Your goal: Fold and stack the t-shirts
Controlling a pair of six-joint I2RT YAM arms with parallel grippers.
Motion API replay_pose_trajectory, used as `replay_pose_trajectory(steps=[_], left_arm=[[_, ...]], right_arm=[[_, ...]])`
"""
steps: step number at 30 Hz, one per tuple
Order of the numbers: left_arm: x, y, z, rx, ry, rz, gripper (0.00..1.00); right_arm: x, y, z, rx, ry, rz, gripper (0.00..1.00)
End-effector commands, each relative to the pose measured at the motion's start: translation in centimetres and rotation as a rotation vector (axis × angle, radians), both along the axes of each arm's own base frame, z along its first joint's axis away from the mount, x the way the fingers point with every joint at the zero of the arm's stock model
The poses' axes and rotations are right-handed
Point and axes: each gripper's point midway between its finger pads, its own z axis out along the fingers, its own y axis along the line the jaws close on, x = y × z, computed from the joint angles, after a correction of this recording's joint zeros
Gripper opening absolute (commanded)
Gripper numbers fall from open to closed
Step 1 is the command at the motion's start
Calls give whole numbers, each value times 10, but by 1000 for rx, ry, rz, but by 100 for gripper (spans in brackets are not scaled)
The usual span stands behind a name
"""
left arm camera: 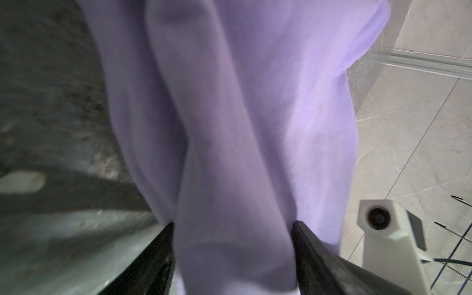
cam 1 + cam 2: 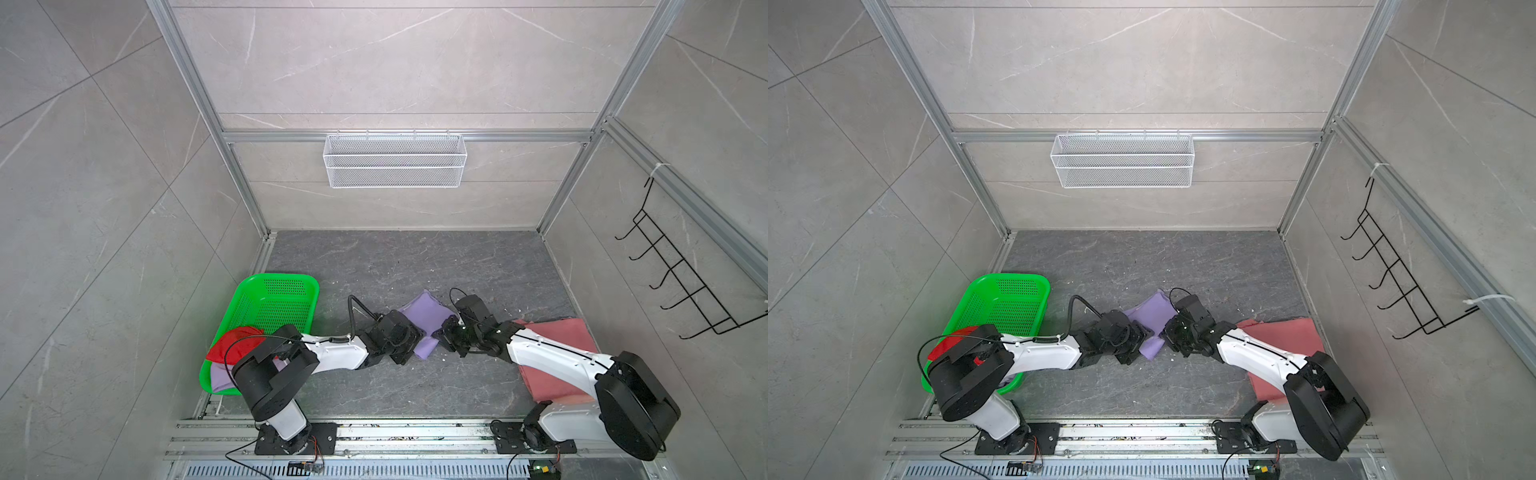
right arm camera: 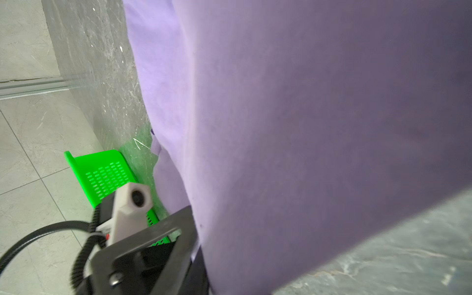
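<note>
In both top views we find the lavender t-shirt (image 2: pixel 424 318) strung over the table (image 2: pixel 415 386) between the left gripper (image 2: pixel 415 338) and the right gripper (image 2: pixel 444 332). One takes each side, we judge to spread it for folding, while the salmon-pink t-shirt (image 2: pixel 559 338) lies flat under the right arm (image 2: pixel 557 358), likely as the stack's base. In the left wrist view the left jaws stand wide around a thick fold; whether they pinch it we cannot tell. In the right wrist view the right jaws are closed on the shirt's edge, with the cloth slack.
</note>
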Motion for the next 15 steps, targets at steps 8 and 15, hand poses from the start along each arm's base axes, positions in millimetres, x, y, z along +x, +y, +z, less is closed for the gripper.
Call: replay_pose_trajectory(steps=[8,15], left_arm=[[14,-14,9,-192,-45,113,76],[2,0,15,-144,-18,104,81]], right_arm=[[14,6,17,-27,-17,37,17],[32,3,33,-15,-40,9,17]])
